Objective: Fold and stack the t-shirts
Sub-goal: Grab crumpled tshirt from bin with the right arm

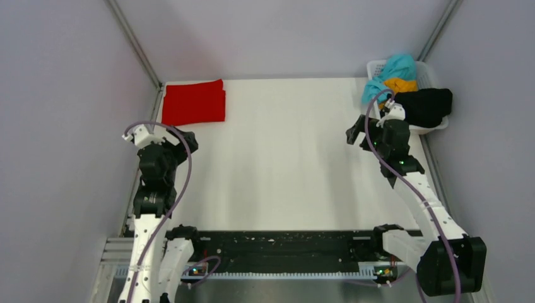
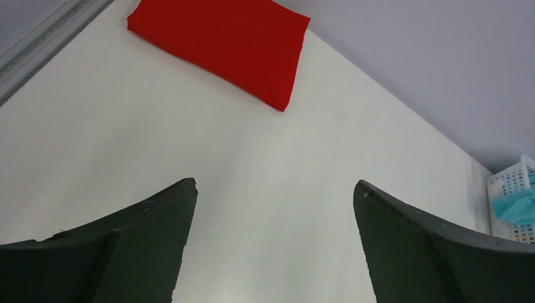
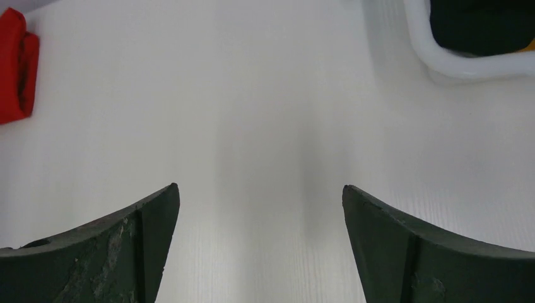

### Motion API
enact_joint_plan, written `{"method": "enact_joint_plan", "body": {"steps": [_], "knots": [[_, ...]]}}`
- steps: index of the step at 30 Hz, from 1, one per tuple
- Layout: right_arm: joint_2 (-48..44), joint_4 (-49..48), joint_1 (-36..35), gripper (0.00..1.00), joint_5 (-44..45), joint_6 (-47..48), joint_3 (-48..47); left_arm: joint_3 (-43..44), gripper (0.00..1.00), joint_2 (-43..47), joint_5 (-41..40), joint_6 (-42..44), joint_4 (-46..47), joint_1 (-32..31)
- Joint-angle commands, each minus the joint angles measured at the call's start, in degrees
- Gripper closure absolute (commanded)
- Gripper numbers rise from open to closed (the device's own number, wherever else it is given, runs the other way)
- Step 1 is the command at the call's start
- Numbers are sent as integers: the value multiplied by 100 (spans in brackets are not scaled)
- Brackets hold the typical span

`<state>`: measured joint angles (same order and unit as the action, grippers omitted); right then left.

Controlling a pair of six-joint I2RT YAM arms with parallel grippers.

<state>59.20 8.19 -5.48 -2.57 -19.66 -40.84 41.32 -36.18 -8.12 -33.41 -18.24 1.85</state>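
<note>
The red t-shirt point(image 1: 193, 103) lies folded flat at the table's far left; it also shows in the left wrist view point(image 2: 224, 41) and at the left edge of the right wrist view point(image 3: 12, 69). The black t-shirt point(image 1: 429, 104), the orange t-shirt point(image 1: 400, 84) and the teal t-shirt point(image 1: 394, 69) are bunched in the white basket point(image 1: 430, 74) at the far right. My left gripper point(image 1: 187, 141) is open and empty, a little short of the red shirt point(image 2: 274, 189). My right gripper point(image 1: 354, 134) is open and empty over bare table, left of the basket point(image 3: 260, 192).
The basket's white rim point(image 3: 441, 63) with the black shirt point(image 3: 482, 25) inside sits at the top right of the right wrist view. The basket's corner point(image 2: 511, 183) and teal cloth point(image 2: 514, 205) show in the left wrist view. Grey walls close in the table on three sides.
</note>
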Motion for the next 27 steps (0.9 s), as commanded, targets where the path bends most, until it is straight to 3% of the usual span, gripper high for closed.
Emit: {"method": "enact_joint_plan", "body": {"steps": [1,12,18,23,27], "knots": [[-258,-551,-33,1,648,-141,-143,-50,1,66,214,-101,172,9],[-109,-562,71,1,2467,-15,-789,443,1,-29,-384,-67,-130,16],[809,303,1210,1,2427,-253,-1875,692,1,-90,-413,37,-238,12],[1859,427,2041,1,1994,-267,-2653,809,1,-130,-218,-131,-303,13],[2830,196,2459,1,1555,-180,-3274,725,1,-20,-1091,-1025,-561,10]]}}
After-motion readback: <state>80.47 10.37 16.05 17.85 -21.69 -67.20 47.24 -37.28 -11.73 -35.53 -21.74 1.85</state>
